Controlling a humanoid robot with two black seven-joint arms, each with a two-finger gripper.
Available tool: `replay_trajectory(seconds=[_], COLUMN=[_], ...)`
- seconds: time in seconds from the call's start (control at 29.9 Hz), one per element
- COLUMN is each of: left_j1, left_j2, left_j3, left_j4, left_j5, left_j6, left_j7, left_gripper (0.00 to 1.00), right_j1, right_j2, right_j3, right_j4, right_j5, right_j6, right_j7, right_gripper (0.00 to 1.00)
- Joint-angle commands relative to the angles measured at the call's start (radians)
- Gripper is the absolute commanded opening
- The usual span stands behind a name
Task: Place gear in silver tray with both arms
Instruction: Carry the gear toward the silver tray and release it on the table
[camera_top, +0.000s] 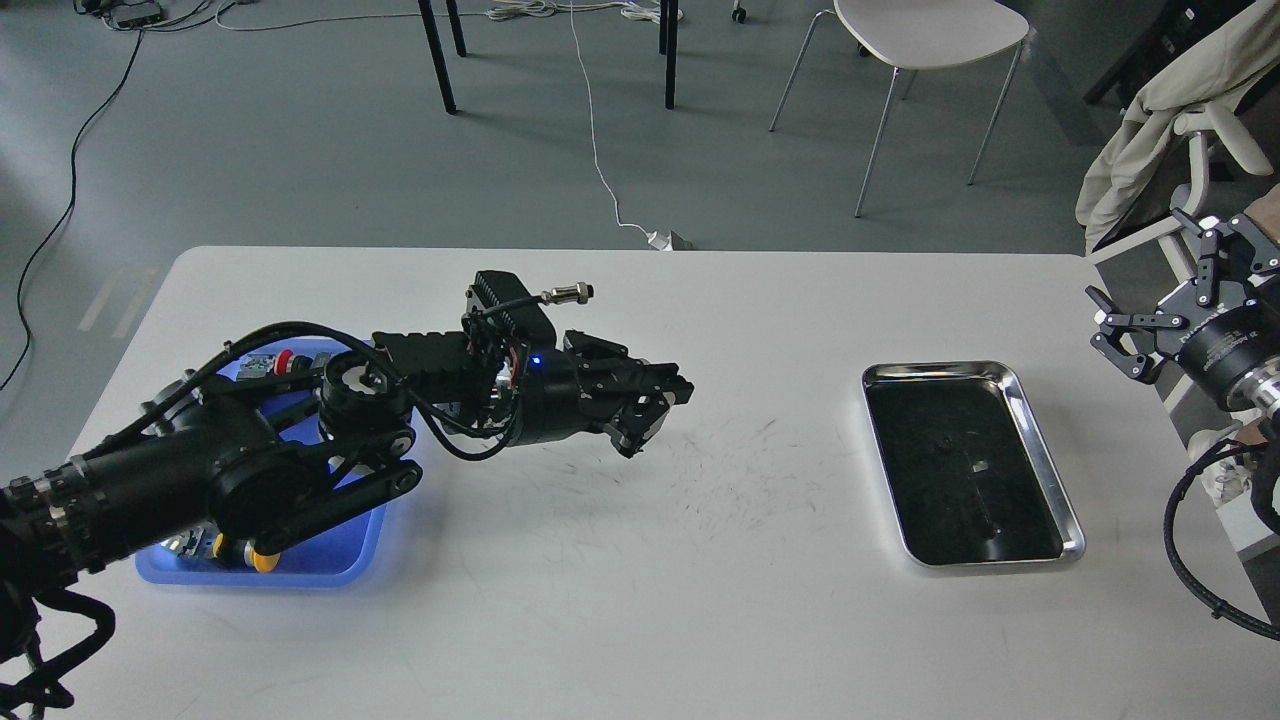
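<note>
We are working over the white table (620, 600), with the blue tray (345, 555) lying at our nine o'clock and the silver tray (1045, 455) at our three o'clock, well apart from each other. The silver tray's dark bottom is showing only reflections; no part is lying in it that we can make out.

Our left arm (250, 470) is reaching across the table toward three o'clock, and the left gripper (655, 405) is hanging above the bare middle of the table, between the two trays. Its dark fingers are drawn close together, but we cannot tell whether they are pinching a gear or anything at all: nothing is showing clearly between them.

Our right gripper (1150, 330) is waiting at the three o'clock edge, just beyond the silver tray's far corner, jaws spread wide and holding nothing.

We are judging the risk to be this: if a small part is being carried, a weak pinch could drop it on the table short of the tray. The arms could also crowd each other over the tray.
</note>
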Motion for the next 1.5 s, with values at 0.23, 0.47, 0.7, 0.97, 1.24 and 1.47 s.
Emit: replay_trajectory(seconds=[0.23,0.47,0.7,0.97,1.24,1.47], left_j1=[0.032,0.095,0.164,0.189,0.215,0.255], left_j2=[-0.273,-0.273,-0.273,-0.273,-0.273,-0.273], left_j3=[0.011,0.019,0.046,0.042,0.042,0.043], left_j4=[0.229,0.349,0.352,0.328,0.291,0.269], left_j5=[0.001,0.021,0.023,0.018,0.017,0.015], left_j6=[0.134,0.172,0.191,0.246,0.251,0.249], left_j7=[0.003,-0.006,-0.003,-0.009,-0.023,-0.024], left_gripper=[0.09,0.09,0.09,0.09,0.09,0.12], right_j1=[-0.002,-0.002,-0.003,-0.005,-0.003,-0.005], right_j2=[0.008,0.009,0.011,0.011,0.011,0.012], right_j3=[-0.001,0.002,0.003,0.003,0.003,0.003], right_j4=[0.000,-0.003,-0.015,-0.015,-0.015,-0.015], right_j5=[0.000,0.002,0.003,0.003,0.003,0.002], right_j6=[0.000,0.000,0.000,0.000,0.000,0.000], right_j7=[0.000,0.000,0.000,0.000,0.000,0.000], right_gripper=[0.99,0.99,0.99,0.99,0.99,0.99])
